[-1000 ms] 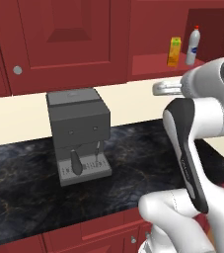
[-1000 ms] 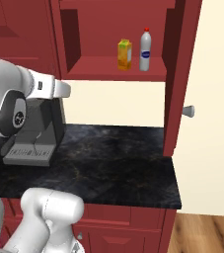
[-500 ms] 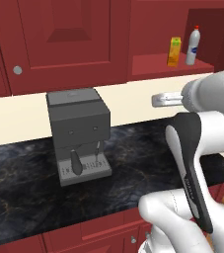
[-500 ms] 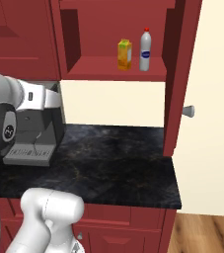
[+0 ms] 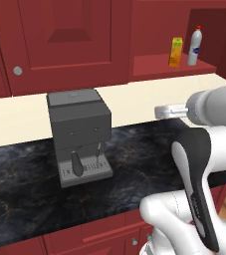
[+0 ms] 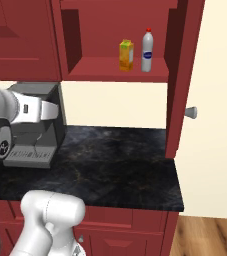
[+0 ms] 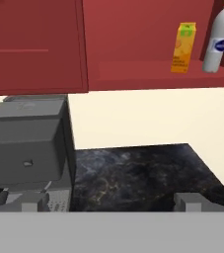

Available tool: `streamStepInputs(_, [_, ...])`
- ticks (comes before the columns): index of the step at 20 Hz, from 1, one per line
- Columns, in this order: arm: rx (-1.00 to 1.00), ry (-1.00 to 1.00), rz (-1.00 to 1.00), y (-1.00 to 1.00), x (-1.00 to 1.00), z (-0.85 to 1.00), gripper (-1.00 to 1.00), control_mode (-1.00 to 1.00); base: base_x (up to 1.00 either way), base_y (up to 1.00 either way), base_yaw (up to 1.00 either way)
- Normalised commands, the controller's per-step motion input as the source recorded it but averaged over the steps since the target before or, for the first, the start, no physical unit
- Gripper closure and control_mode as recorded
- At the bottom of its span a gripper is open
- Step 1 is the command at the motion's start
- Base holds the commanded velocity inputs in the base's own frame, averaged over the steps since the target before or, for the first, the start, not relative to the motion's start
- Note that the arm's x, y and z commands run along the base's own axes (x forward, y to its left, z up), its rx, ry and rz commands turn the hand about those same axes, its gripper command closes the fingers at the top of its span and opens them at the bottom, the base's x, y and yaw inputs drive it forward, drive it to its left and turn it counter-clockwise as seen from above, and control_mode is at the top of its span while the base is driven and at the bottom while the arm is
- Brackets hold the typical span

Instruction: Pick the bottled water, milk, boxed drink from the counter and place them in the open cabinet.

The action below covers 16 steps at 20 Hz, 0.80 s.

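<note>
A: What does the robot arm (image 5: 204,164) look like?

B: It is big, round and shiny white, made of fat tube parts.

A: Any other colours?

B: Yes. A long black band runs down one part. In the right base view there is a dark round cap on a joint, and a grey piece with a tiny dark slot sticks out.

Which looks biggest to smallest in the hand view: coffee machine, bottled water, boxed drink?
1. coffee machine, by far, though it sits nearest the camera.
2. bottled water, taller.
3. boxed drink, slightly shorter; both stand side by side in the open cabinet.
</note>
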Motion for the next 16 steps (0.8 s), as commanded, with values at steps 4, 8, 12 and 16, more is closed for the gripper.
streamStepInputs(4, [0.0, 0.0, 0.0, 0.01, -0.24, -0.12, -1.0, -1.0, 0.0, 0.0, 0.0])
streamStepInputs(8, [0.0, 0.0, 0.0, 0.0, -0.23, -0.09, -1.0, -1.0, 0.0, 0.0, 0.0])
streamStepInputs(12, [0.0, 0.0, 0.0, 0.0, -0.29, -0.02, -1.0, -1.0, 0.0, 0.0, 0.0])
streamStepInputs(16, [0.0, 0.0, 0.0, 0.0, -0.23, 0.0, -1.0, -1.0, 0.0, 0.0, 0.0])
